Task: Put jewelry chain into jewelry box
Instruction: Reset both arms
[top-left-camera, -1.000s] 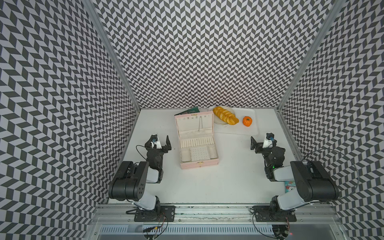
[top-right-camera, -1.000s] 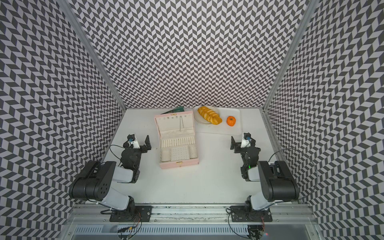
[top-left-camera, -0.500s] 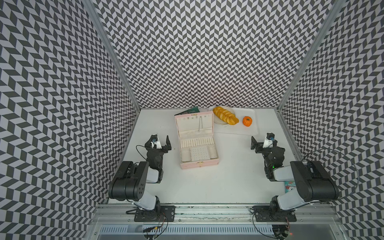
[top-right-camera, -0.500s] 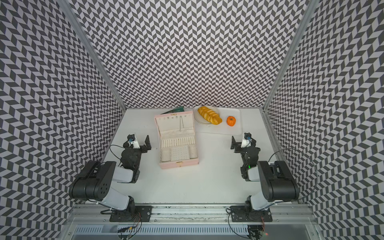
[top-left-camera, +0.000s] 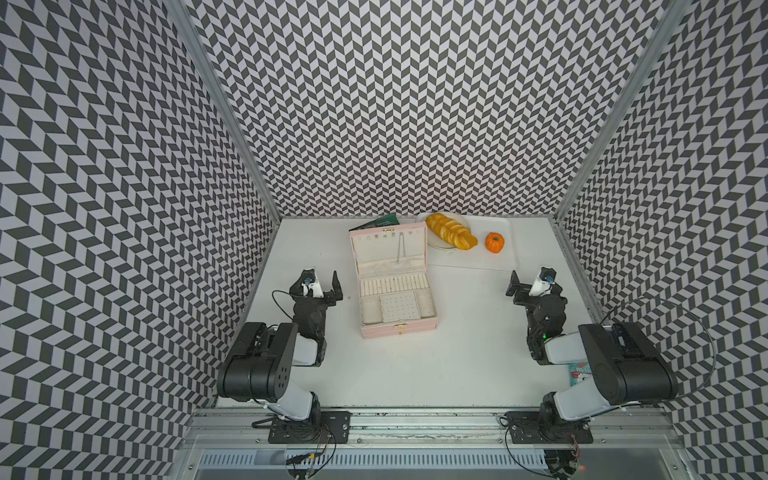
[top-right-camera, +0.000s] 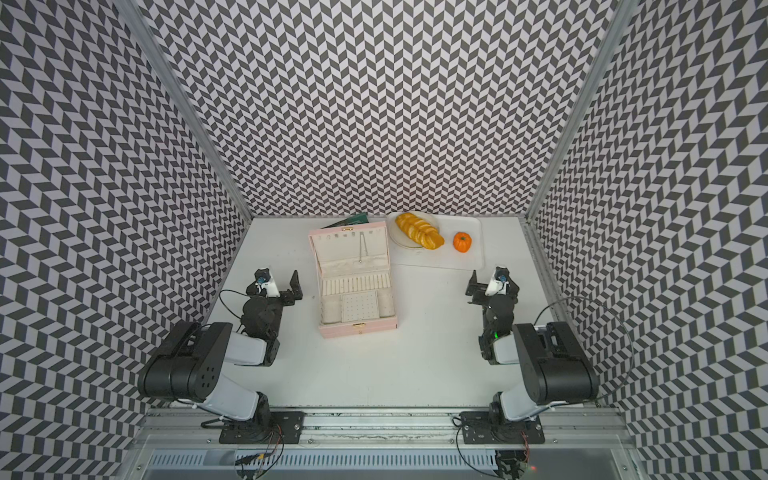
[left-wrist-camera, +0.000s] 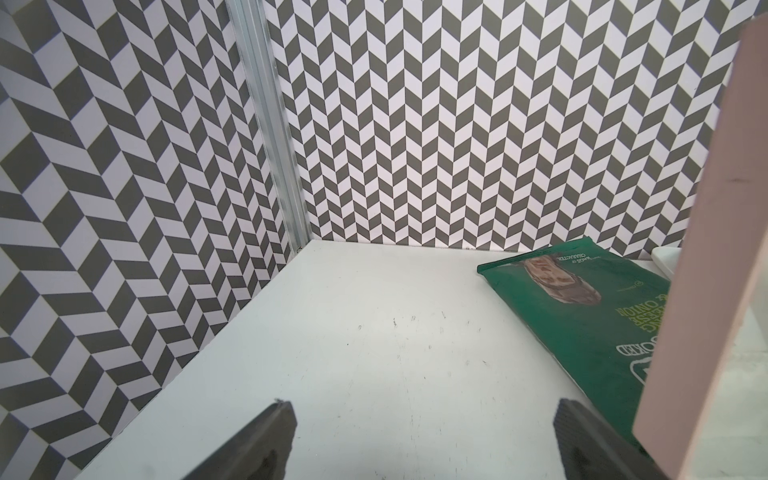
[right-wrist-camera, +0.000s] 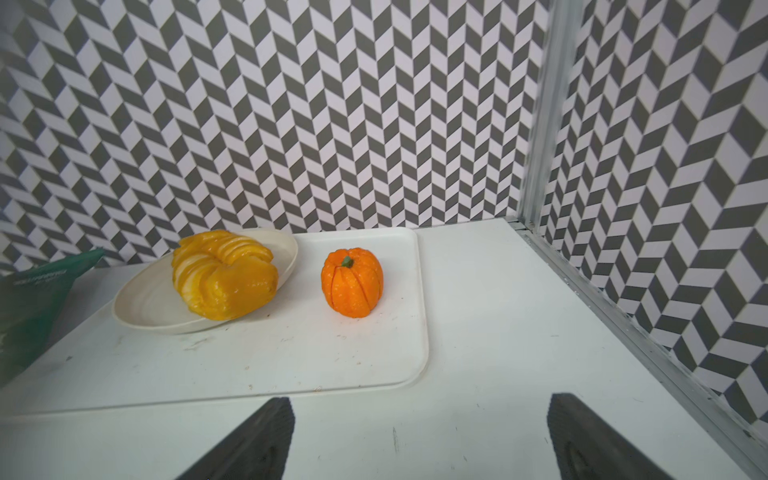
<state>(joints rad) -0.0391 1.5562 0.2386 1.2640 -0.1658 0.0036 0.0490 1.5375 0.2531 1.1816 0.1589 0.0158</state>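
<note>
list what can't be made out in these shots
- jewelry chain: too small in both top views to tell if it hangs on a lid hook or shows a pendant; absent from both wrist views.
- jewelry box: left wrist view shows only the lid's outer side; interior hidden.
- green packet: mostly behind the lid in top views.
- small packet: mostly covered by the right arm.

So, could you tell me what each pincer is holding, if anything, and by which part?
Nothing is held: the left pincer and right pincer both stand open and empty.
</note>
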